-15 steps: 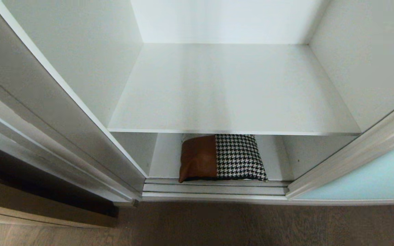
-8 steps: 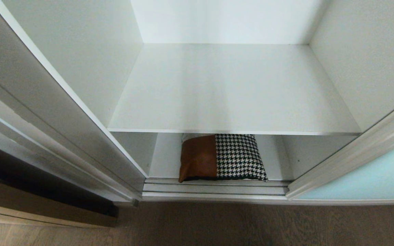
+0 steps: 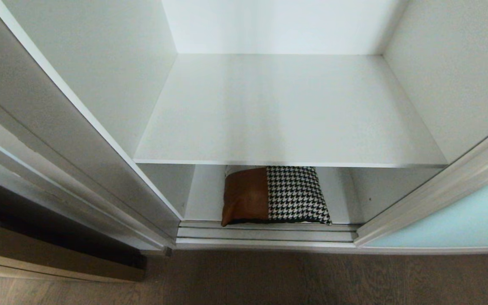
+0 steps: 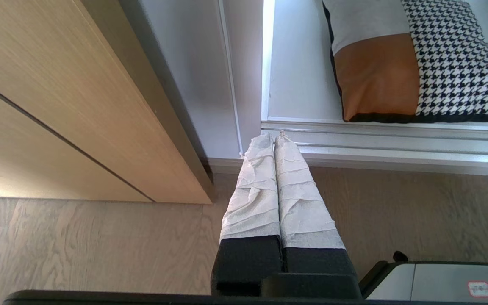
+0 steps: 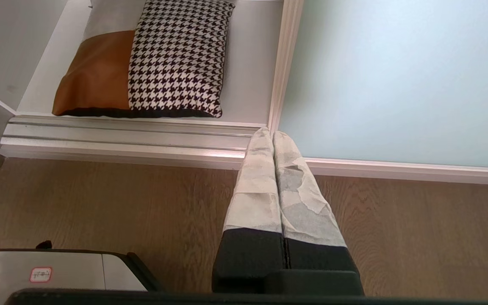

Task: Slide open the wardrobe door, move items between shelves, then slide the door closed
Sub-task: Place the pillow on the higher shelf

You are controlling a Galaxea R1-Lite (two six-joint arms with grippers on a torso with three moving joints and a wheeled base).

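In front of the wardrobe: the head camera looks down into the open bay; neither arm shows in that view.
Sliding wardrobe door (image 3: 460, 216): pale blue-green frosted glass in a silver-white frame, pushed to the right of the cushion bag, leaving the bay uncovered.
Cushion bag (image 3: 275, 195): lies flat on the lower shelf, directly under the front edge of the upper shelf, its near edge right at the door track; tan leather half to the left, houndstooth half to the right, black along the underside.
Upper shelf (image 3: 286, 114): plain white board above the cushion bag, hiding the bag's rear part from the head camera.
Lower shelf (image 5: 248, 84): white board under the cushion bag, bare on either side of it.
Door track (image 3: 265, 234): grooved silver rails just in front of the cushion bag, between it and the wood floor (image 3: 269, 279).
Left gripper (image 4: 273, 136): cloth-wrapped fingers pressed together, holding nothing, hanging over the floor to the left of the cushion bag, tips seen against the track.
Right gripper (image 5: 268, 132): fingers likewise pressed together and empty, to the right of the cushion bag, tips seen against the glass door's frame edge.
Light wood panel (image 4: 57, 106): stands left of the cushion bag, beyond the wardrobe's side wall.
Robot base (image 5: 49, 271): grey corner low in both wrist views, well short of the cushion bag.
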